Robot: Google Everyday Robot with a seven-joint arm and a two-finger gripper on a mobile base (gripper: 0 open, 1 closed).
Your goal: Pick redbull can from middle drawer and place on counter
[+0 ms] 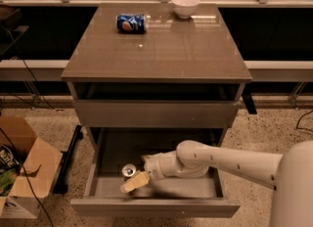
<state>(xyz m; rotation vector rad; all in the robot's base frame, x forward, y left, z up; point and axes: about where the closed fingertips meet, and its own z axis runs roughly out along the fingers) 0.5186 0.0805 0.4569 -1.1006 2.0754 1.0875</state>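
The redbull can [129, 170], a small silvery can with a shiny top, stands upright on the floor of the open middle drawer [155, 208], left of centre. My gripper [136, 174] has reached into the drawer from the right and is open. One cream finger [135, 182] lies just in front of the can and the other is behind it, so the can sits at the fingers' gap. Whether they touch it I cannot tell. The counter [161, 50] is the glossy grey-brown top of the cabinet above.
A blue Pepsi can [131, 23] lies on its side at the counter's back left. A white bowl [185, 5] stands at the back middle. An open cardboard box [24, 172] sits on the floor to the left of the drawer.
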